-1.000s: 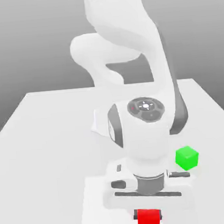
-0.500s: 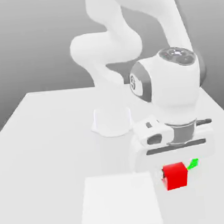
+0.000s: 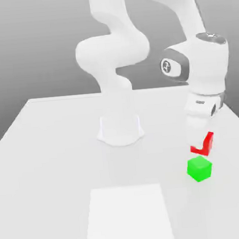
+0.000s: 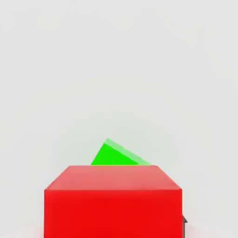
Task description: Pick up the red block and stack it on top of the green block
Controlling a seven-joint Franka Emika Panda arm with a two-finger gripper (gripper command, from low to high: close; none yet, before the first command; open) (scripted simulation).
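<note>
Red block [image 3: 204,145] gripped above green block [image 3: 199,168]

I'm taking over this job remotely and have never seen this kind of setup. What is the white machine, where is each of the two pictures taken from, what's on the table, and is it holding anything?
The white machine is a jointed robot arm, rendered in a simulator, bolted by its round base to a pale table. At its end is a gripper with two fingers.

The exterior view comes from a camera off the arm, looking at the whole scene. The hand view comes from a camera on the gripper itself, looking down past what it carries.

The gripper holds the red block, lifted off the table. The green block sits on the table just below it; in the hand view the green block peeks out from behind the red block. A lighter square patch marks the table nearer the camera.

The red block is not yet resting on the green one.
</note>
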